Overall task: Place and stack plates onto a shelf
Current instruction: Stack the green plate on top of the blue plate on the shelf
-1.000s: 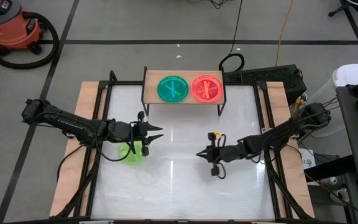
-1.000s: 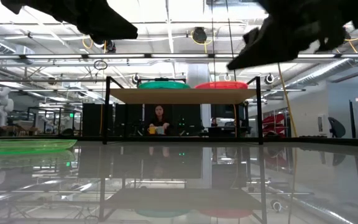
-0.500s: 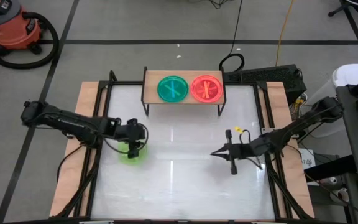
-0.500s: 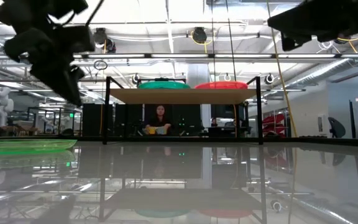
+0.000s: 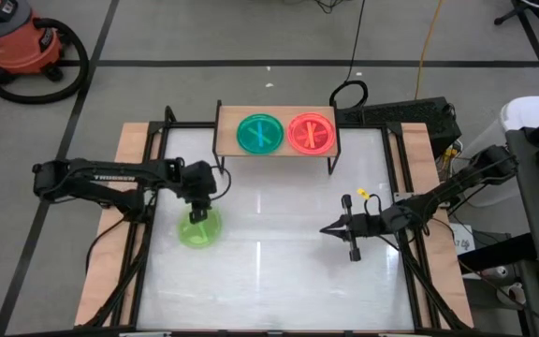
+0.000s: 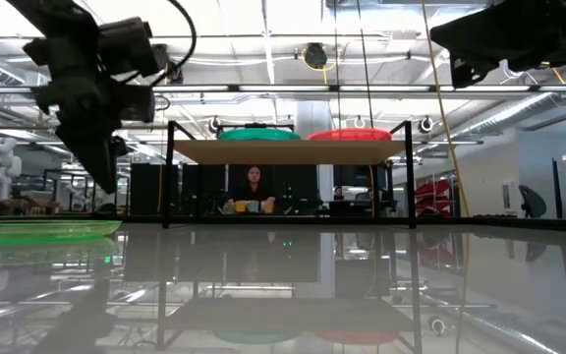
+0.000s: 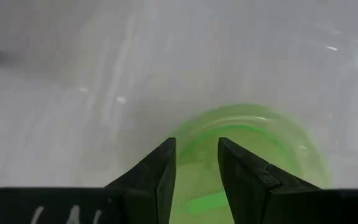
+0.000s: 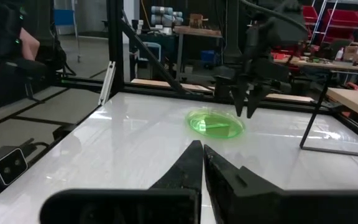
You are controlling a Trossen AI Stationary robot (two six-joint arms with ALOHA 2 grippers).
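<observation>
A light green plate [image 5: 198, 230] lies flat on the white table near its left side; it also shows in the low view as the same plate [image 6: 42, 232]. My left gripper [image 5: 197, 204] hangs just above the plate's far part, pointing steeply down, open, with nothing between its fingers [image 7: 194, 163] and clear of the plate [image 8: 215, 122]. The shelf [image 5: 226, 142] stands at the far edge on its black legs. A darker green plate [image 5: 261, 133] and a red plate [image 5: 312, 133] lie side by side on its top. My right gripper [image 5: 326, 230] is shut and level over the table's right half.
The table's wooden side strips and black frame rails [image 5: 143, 187] run along both sides. A cable coil [image 5: 349, 94] lies behind the shelf. There is bare white tabletop [image 5: 269, 253] between the two grippers and in front of the shelf.
My left gripper has swung from pointing toward the table's right to pointing steeply down, and has sunk over the light green plate. My right gripper has drawn back toward the table's right edge and stayed shut. The plates have not moved.
</observation>
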